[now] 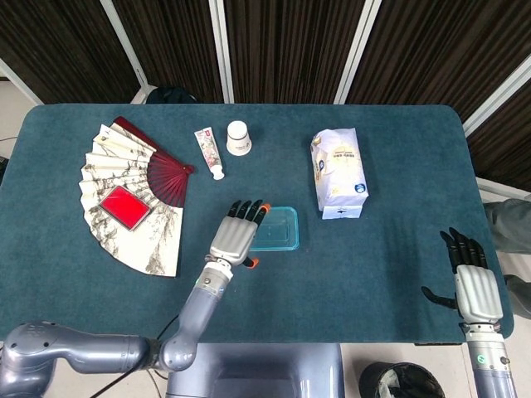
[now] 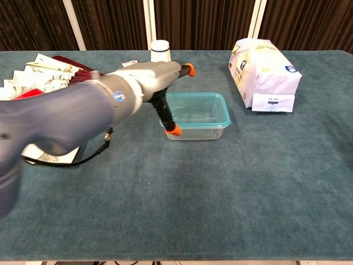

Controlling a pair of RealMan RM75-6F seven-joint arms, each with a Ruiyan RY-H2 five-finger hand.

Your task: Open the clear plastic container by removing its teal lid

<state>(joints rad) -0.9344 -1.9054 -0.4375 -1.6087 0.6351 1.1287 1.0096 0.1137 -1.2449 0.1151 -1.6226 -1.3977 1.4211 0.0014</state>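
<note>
No legible writing marks the teal lid [image 2: 196, 109].

A lab-like test room is showing here: a teal-clothed desk [image 1: 398, 274] is standing before dark slatted wall panels [image 1: 282, 50].

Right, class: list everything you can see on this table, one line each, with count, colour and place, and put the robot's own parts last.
Container: one, clear, table centre.
Lid: one, teal, on the container.
Folding fan: one, cream and dark red, spread at the table's left.
Flat case: one, red, lying on the fan.
Tube: one, white, right of the fan.
Cup: one, white, beside the tube.
Bag: one, white, right of the container.
Left hand: grey, open, at the container's left edge.
Right hand: grey, open, at the table's near right corner.
</note>
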